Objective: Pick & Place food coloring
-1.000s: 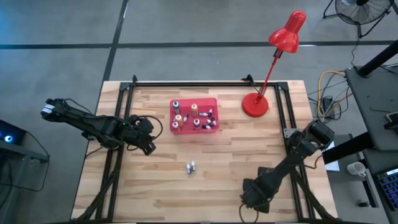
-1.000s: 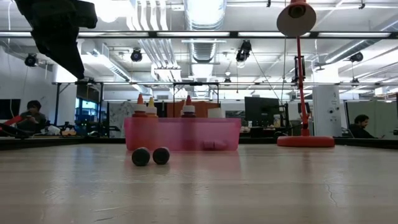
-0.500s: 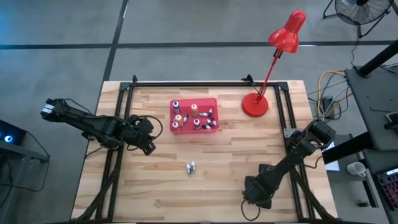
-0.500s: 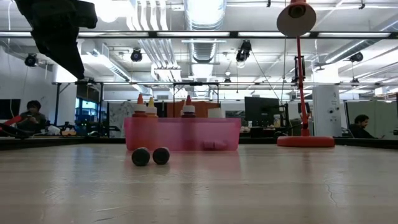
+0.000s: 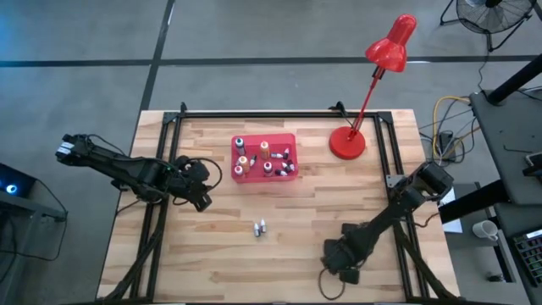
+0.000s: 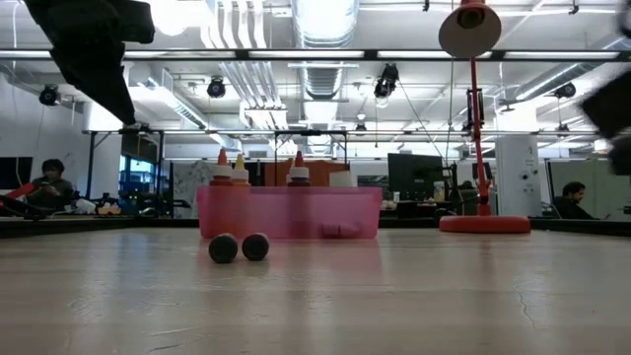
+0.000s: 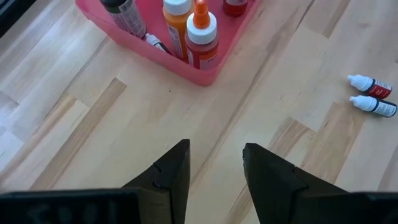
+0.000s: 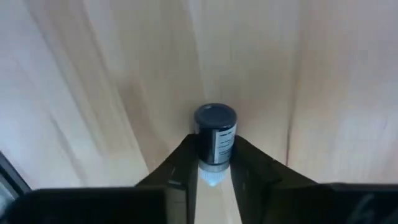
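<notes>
Near the table's front edge, right gripper point(image 5: 337, 257) pinching a dark little bottle point(image 8: 214, 142) between its fingers. Beside the red tray point(image 5: 290, 145) of bottles point(image 5: 264, 151), left gripper point(image 5: 201, 193) hovering, fingers apart, holding nothing. At mid-table, two loose bottles point(image 5: 259, 227) lying side by side.

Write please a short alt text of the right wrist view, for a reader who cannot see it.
The right gripper holds a small dark dropper bottle between its two fingers, above the light wooden table. Only a bit of dark frame else shows in this view, in the lower left corner.
</notes>
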